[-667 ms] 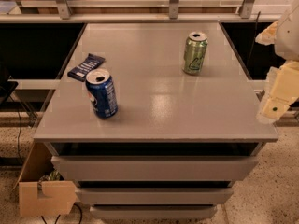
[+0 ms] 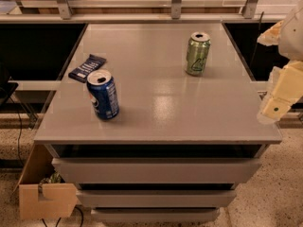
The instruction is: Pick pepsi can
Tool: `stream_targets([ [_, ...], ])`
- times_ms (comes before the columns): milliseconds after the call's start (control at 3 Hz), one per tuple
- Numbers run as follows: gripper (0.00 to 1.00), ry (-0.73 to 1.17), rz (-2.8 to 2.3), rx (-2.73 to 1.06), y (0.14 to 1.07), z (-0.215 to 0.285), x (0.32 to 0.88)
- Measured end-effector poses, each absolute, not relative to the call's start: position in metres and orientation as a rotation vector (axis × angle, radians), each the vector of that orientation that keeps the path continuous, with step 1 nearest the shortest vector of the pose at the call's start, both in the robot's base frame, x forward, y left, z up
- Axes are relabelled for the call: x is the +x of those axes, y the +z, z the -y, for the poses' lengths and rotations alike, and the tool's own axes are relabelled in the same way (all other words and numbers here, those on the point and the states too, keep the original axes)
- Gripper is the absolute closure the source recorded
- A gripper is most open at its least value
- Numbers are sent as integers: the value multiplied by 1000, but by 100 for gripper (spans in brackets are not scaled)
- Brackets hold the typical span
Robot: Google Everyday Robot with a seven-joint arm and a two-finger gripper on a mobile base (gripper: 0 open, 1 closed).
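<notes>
Jaws off right edge of table (image 2: 161, 112), pepsi can (image 2: 103, 94) upright front-left

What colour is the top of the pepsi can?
Silver; the pepsi can body is blue, camera view. The gripper hangs beyond the right edge of the table.

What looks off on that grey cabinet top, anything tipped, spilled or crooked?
Nothing stands out. The pepsi can and the green can both stand upright, no spill shows, and the dark-blue packet lies flat at the left edge. The claw hangs off the right side, away from everything.
</notes>
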State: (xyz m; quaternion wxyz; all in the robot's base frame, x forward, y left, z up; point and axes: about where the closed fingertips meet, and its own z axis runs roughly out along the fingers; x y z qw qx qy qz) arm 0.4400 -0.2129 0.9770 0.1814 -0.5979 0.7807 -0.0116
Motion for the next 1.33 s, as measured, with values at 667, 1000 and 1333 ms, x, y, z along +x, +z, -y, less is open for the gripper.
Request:
stream_targets([
  [667, 0, 425, -2085, -1442, 936, 158, 470],
  [1000, 0, 529, -2026, -1403, 950, 134, 468],
  [1333, 0, 529, -2027, -1404, 950, 134, 468],
])
